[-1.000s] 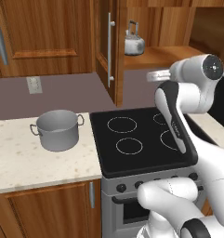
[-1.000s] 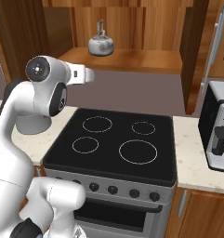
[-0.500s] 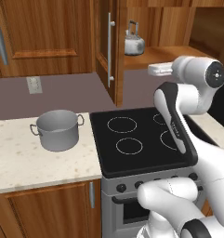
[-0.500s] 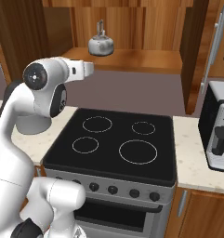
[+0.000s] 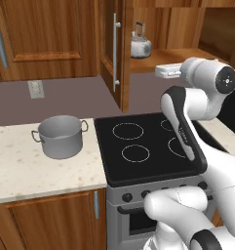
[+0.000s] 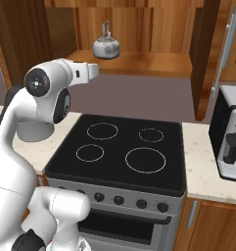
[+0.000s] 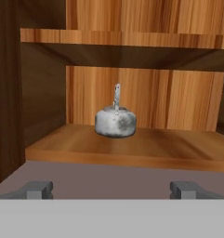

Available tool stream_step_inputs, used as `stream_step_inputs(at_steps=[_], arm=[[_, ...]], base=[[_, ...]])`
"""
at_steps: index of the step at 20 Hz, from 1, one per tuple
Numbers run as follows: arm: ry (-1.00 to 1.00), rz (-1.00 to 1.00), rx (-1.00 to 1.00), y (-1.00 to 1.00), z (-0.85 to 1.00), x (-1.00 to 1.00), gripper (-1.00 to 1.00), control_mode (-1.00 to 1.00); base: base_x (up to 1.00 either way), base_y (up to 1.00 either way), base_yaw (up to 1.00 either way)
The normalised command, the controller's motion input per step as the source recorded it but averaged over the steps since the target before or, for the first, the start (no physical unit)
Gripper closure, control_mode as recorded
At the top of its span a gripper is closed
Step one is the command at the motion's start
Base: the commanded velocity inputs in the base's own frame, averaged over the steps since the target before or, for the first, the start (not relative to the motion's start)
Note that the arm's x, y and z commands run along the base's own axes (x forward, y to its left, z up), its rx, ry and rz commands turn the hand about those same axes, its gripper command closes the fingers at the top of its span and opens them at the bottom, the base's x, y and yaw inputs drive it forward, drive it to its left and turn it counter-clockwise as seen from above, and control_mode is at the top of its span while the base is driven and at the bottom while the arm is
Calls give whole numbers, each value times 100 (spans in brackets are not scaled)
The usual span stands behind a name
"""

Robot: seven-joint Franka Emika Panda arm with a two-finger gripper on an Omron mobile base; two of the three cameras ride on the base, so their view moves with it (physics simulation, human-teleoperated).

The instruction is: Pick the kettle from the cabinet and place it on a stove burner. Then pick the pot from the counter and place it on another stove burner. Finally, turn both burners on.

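The cream-beige speckled stone counter fills the lower left of the left base view and abuts a black glass stove top with four white burner rings; a row of dark knobs runs along the grey stove front at the bottom of the right base view. A dull mauve back wall carries a pale wall socket at left centre. Above it hangs the reddish-brown wooden wall cabinet, its open door seen edge-on with a long vertical silver bar handle. A silver toaster-like appliance is cut off by the right edge of the right base view. The wide grey metal stockpot stands on the counter at left centre; its interior looks empty. The small shiny silver kettle sits upright on the plain wood shelf, centred in the hand view; its spout cannot be made out. The two-finger gripper stands spread wide at the bottom of that view, holding nothing, well short of the kettle.
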Motion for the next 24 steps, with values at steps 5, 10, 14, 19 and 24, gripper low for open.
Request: stream_step_inputs(at_steps=[5,10,14,19,24], arm=[[0,0,0,0,0,0,-100,-100],[0,0,0,0,0,5,-100,-100],[0,0,0,0,0,29,-100,-100],[2,0,0,3,0,34,-100,-100],[1,0,-2,7,0,28,-100,-100]], base=[[0,0,0],[0,0,0],[0,0,0],[0,0,0],[0,0,0]])
